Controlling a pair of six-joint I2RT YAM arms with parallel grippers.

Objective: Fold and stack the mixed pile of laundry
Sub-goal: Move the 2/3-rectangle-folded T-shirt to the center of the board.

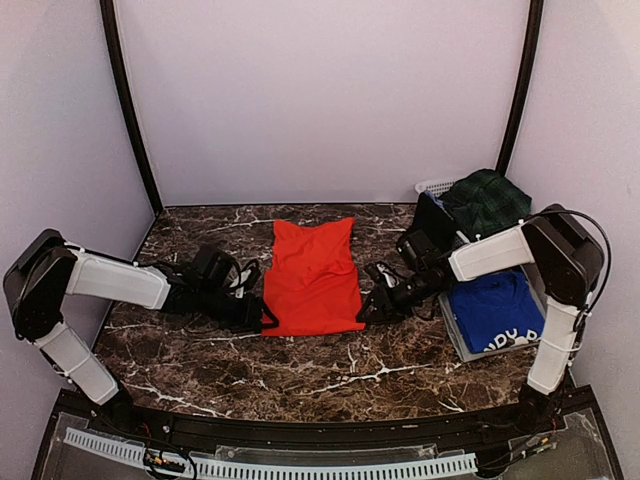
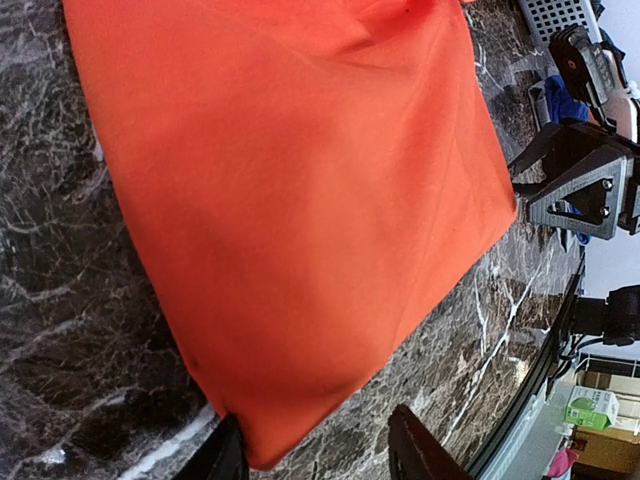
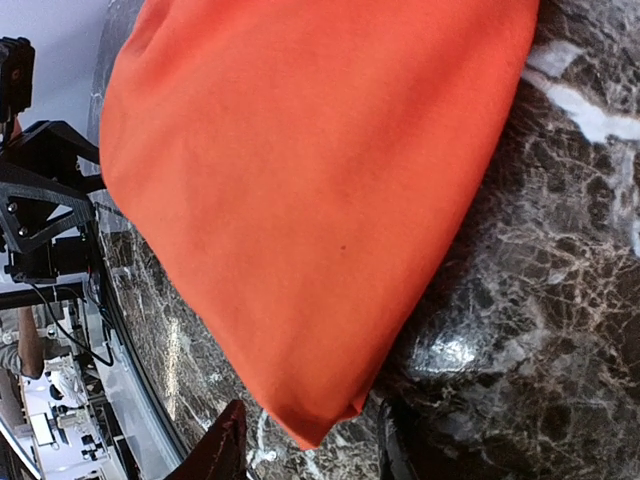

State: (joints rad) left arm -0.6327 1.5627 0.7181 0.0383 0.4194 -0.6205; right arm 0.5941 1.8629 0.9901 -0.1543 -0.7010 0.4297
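The red-orange T-shirt (image 1: pixel 312 275) lies spread out flat in the middle of the marble table. My left gripper (image 1: pixel 262 318) is low at its near left corner and my right gripper (image 1: pixel 368 308) at its near right corner. In the left wrist view the shirt (image 2: pixel 290 200) fills the frame, its corner lying loose between the open fingers of the left gripper (image 2: pixel 318 450). The right wrist view shows the other corner of the shirt (image 3: pixel 310 190) between the spread jaws of the right gripper (image 3: pixel 308 445), not pinched. Neither gripper holds anything.
A royal blue T-shirt (image 1: pixel 495 308) lies folded on the grey tray (image 1: pixel 458 338) at the right. Behind it the dark green tartan skirt (image 1: pixel 487 200) and a black garment (image 1: pixel 436 218) sit at the white basket (image 1: pixel 434 186). Walls enclose the table on three sides.
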